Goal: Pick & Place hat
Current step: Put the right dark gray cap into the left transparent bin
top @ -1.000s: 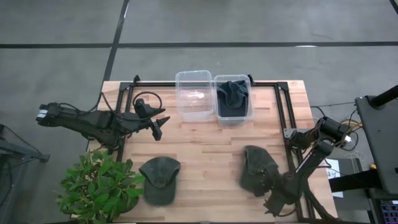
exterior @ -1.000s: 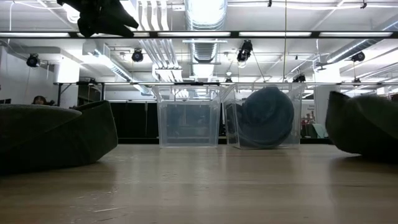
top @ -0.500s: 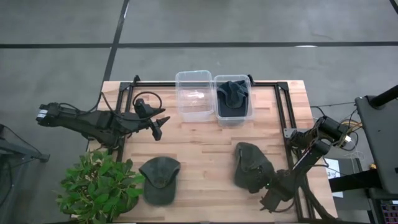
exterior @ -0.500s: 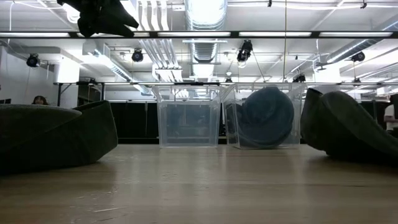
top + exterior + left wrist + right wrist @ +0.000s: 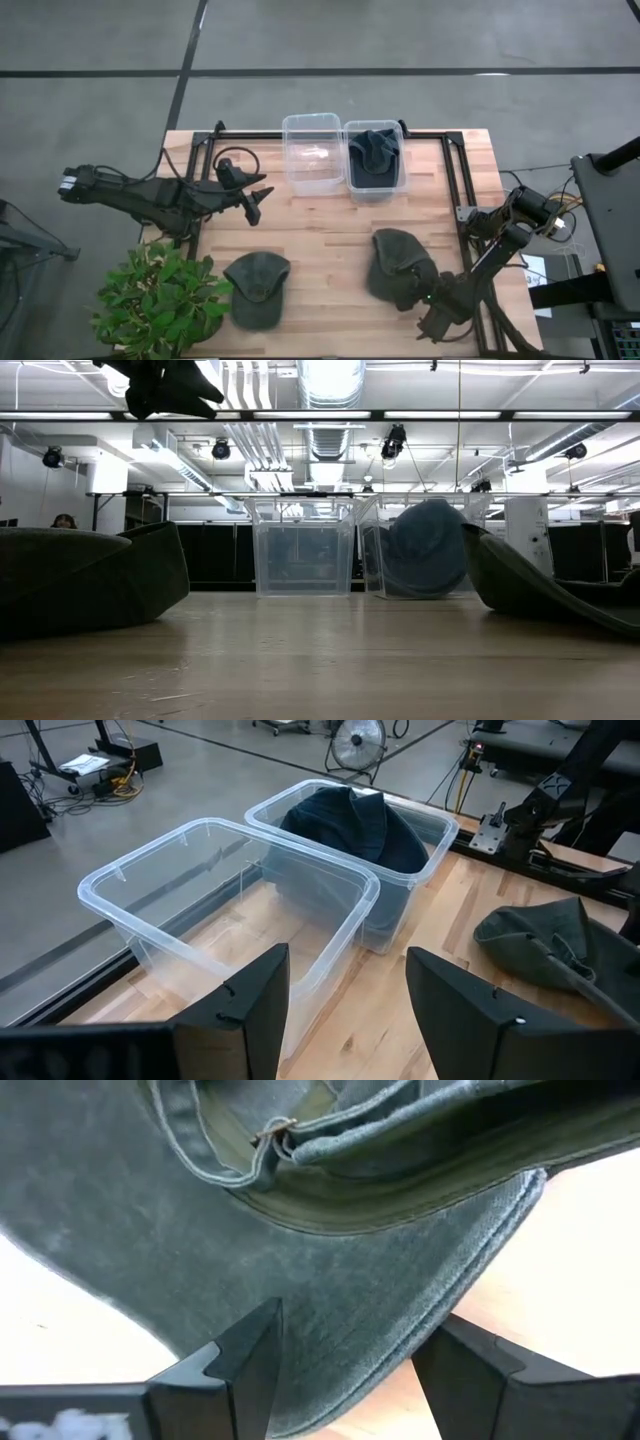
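A grey-green cap point(image 5: 398, 268) lies on the table's near right part, tipped so that its inside and strap show in the right wrist view point(image 5: 300, 1140). My right gripper point(image 5: 428, 297) is at the cap's near right side, open, its fingers either side of the brim. A second grey-green cap point(image 5: 256, 285) rests on its rim at the near left. My left gripper point(image 5: 255, 200) hovers open over the table's left part, near the empty clear bin point(image 5: 230, 910). My right gripper point(image 5: 345, 1370) meets the cap at the brim's outer edge point(image 5: 400, 1330), which reaches in between the two open fingers. It comes low from the table's near right. Which finger touches the brim I cannot tell. The cap's crown point(image 5: 500, 570) stands tilted on the table.
Two clear bins stand side by side at the far edge: the left one point(image 5: 312, 152) holds nothing, the right one point(image 5: 375, 160) holds a dark cap. A potted plant point(image 5: 160, 300) stands at the near left corner. Bare wood lies between the caps.
My right gripper has moved toward the table's left and slightly far. The right cap has slid left with it and tipped, its crown end now nearer the table's middle. The left arm and the other cap have kept still.
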You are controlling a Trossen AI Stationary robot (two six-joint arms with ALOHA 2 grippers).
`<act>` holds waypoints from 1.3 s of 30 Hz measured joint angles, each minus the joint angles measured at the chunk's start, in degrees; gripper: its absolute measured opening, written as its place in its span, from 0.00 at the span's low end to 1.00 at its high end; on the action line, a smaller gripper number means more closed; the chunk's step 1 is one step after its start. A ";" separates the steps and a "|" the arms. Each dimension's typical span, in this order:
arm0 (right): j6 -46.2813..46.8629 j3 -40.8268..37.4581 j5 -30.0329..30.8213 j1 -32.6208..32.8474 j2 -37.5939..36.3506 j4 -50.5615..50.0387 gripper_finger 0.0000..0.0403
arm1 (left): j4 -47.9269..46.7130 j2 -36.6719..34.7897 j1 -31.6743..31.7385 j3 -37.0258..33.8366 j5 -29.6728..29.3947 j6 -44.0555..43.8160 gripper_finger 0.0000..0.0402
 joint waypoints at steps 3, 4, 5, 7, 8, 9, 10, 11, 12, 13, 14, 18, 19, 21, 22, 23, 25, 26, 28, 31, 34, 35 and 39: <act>-0.30 0.00 0.71 -0.20 0.00 0.17 0.50 | 0.60 0.00 0.02 0.00 0.01 0.02 0.48; -0.57 0.00 0.71 -0.28 0.00 0.23 0.50 | 0.74 0.00 -0.01 0.00 0.01 0.09 0.48; -1.10 0.00 0.73 -0.28 0.00 0.39 0.50 | 0.90 0.00 0.01 0.00 0.01 0.17 0.48; -1.69 0.00 0.86 -0.33 0.00 0.64 0.50 | 0.99 0.00 0.02 0.00 0.01 0.17 0.48; -2.02 0.00 0.84 -0.34 0.00 0.66 0.50 | 1.01 0.01 0.00 0.00 0.01 0.17 0.48; -2.76 0.00 0.84 -0.34 0.00 0.97 0.50 | 1.02 0.02 0.01 0.00 0.01 0.17 0.48; -3.13 0.00 0.86 -0.42 0.00 1.40 0.50 | 1.02 0.00 0.02 0.00 0.02 0.16 0.48; -3.19 0.00 0.86 -0.45 0.00 1.56 0.50 | 1.01 0.01 -0.01 0.00 0.01 0.14 0.48; -2.87 0.00 0.99 -0.47 0.00 1.49 0.50 | 1.02 0.00 0.01 0.00 0.01 0.07 0.48; -2.73 0.00 1.37 -0.50 0.00 1.47 0.50 | 1.04 0.01 0.00 0.00 0.01 -0.09 0.48; -2.72 0.00 1.91 -0.49 0.00 1.50 0.49 | 1.04 0.00 0.00 0.00 0.03 -0.09 0.48; -2.40 -0.15 4.56 -0.61 0.00 1.44 0.38 | 1.38 0.00 0.02 0.00 0.01 -0.13 0.48; -2.07 -0.25 4.90 -0.76 0.00 1.30 0.33 | 1.45 0.00 -0.01 0.00 0.02 -0.13 0.48; -1.34 -0.46 5.57 -0.89 -0.02 1.28 0.21 | 1.68 0.01 0.00 0.00 0.01 -0.27 0.48; -1.23 -0.54 6.51 -0.89 -0.04 1.33 0.15 | 1.79 0.00 0.02 0.00 0.01 -0.32 0.48; -1.20 -0.55 7.58 -0.89 -0.06 1.32 0.09 | 1.90 0.01 0.01 0.00 0.01 -0.47 0.48; -1.17 -0.46 9.98 -0.91 -0.15 1.43 0.05 | 1.92 0.01 0.01 0.00 0.03 -0.89 0.48; -1.23 -0.23 11.10 -0.90 -0.15 1.31 0.05 | 1.92 0.01 0.01 0.00 0.07 -1.31 0.48; -2.13 0.59 13.73 -0.77 -0.17 0.86 0.03 | 1.91 0.01 0.01 0.00 0.88 -1.83 0.48; -4.25 2.84 17.69 -0.67 -1.12 -1.64 0.03 | 1.96 0.02 0.02 0.00 2.23 -1.88 0.48; -9.56 6.37 23.35 -0.67 -3.37 -5.53 0.03 | 2.65 0.00 0.01 0.00 3.66 -1.98 0.48; -11.24 7.86 25.57 -0.70 -4.42 -7.06 0.03 | 3.09 0.00 -0.01 0.00 4.15 -1.99 0.48; -19.03 13.99 35.96 -1.08 -8.37 -15.18 0.03 | 6.29 0.00 0.02 0.00 6.02 -1.76 0.48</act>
